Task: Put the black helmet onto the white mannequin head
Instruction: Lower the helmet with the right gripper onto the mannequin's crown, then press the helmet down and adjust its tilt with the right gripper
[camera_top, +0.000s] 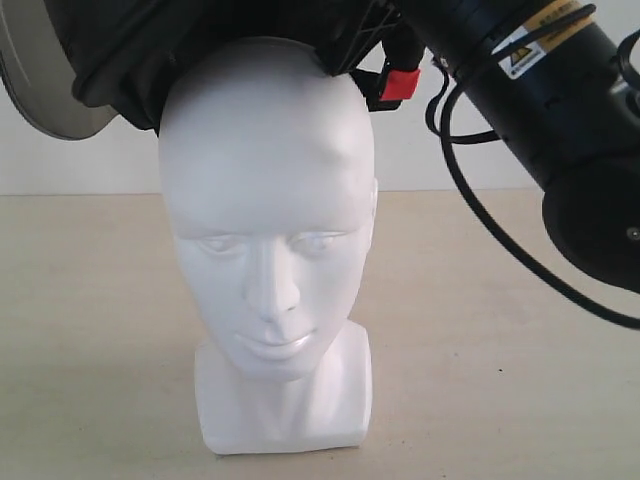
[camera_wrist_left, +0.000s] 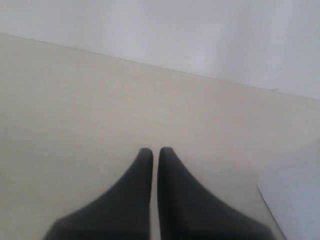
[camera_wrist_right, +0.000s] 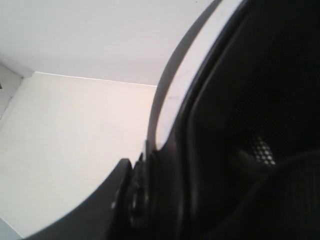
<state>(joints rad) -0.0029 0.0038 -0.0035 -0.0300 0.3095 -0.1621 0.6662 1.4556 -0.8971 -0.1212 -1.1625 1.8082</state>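
One right end effector (camera_wrist_right: 144, 196) clamps the black helmet (camera_top: 130, 50), opening downward over the upright white mannequin head (camera_top: 270, 220).

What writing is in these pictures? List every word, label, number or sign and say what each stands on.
Warning sticker on the right arm: a triangle hazard sign; its print is too small to read.
Yellow label beside it: lettering blurred, unreadable.
No text on the black helmet, the white mannequin head or in either wrist view.

Close, low exterior facing white mannequin head (camera_top: 265, 230); table (camera_top: 500, 400) in every view.
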